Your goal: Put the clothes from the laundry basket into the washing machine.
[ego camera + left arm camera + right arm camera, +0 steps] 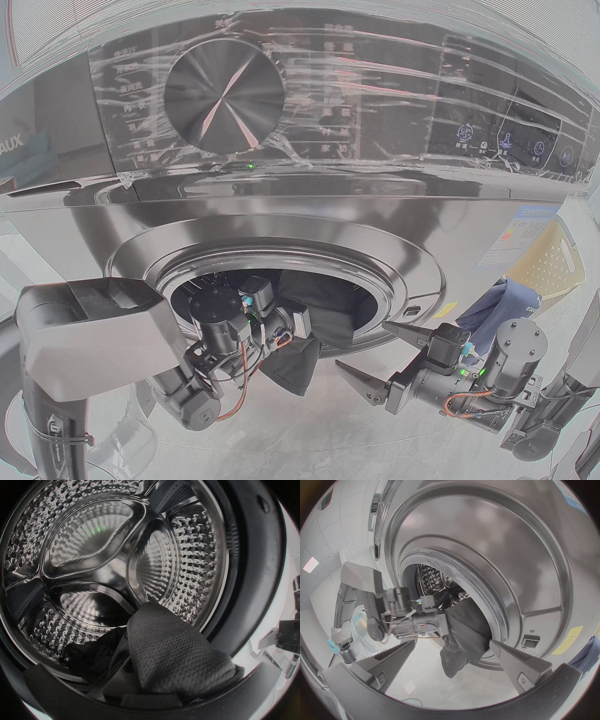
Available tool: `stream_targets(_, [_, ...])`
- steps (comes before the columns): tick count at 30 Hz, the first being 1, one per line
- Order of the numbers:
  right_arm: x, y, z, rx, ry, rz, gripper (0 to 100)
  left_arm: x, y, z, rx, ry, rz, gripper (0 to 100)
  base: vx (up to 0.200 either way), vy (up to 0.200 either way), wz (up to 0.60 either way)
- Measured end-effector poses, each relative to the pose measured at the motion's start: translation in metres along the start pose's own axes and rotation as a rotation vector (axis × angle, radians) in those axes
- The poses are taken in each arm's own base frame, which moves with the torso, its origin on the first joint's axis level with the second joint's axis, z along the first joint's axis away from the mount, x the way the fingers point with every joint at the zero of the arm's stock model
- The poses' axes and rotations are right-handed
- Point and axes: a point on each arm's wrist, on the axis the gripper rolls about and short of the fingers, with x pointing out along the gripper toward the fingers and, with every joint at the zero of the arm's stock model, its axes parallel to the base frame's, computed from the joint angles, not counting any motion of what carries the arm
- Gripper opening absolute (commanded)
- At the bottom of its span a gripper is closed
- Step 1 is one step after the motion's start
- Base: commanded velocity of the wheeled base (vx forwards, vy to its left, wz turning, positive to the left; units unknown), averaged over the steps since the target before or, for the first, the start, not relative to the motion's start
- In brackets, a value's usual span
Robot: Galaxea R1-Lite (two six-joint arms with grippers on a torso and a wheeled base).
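1. Head view: the black garment (325, 312) lies draped over the lower lip of the washing machine (387, 281) opening. 1 part is inside, and 1 tail hangs outside toward the floor (300, 431).
2. Its long axis runs in and out through the opening, so the coming move is likely a push inward, into the drum (93, 542).
3. The left gripper (294, 325) is at the opening, buried in the cloth and much the nearer of the 2. It clamps the cloth.
4. The right gripper (361, 344) hangs spread wide and empty, below and to the right of the opening.
5. The steel lip is smooth and the drum roomy, so the loose tail could slide out.
6. A blue garment (500, 306) waits at the yellow laundry basket (550, 262), on the right.
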Motion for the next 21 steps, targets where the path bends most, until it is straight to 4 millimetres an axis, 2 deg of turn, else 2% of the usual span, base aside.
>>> stream_targets(13, [0.0, 0.002, -0.001, -0.001, 0.004, 0.008, 100, 0.072, 0.031, -0.011, -0.003, -0.11, 0.099, 0, 0.0, 0.0, 0.0])
stream_targets(21, [0.001, 0.002, -0.003, -0.001, 0.011, 0.009, 100, 0.104, 0.05, 0.003, -0.001, -0.137, 0.171, 0, 0.0, 0.0, 0.0])
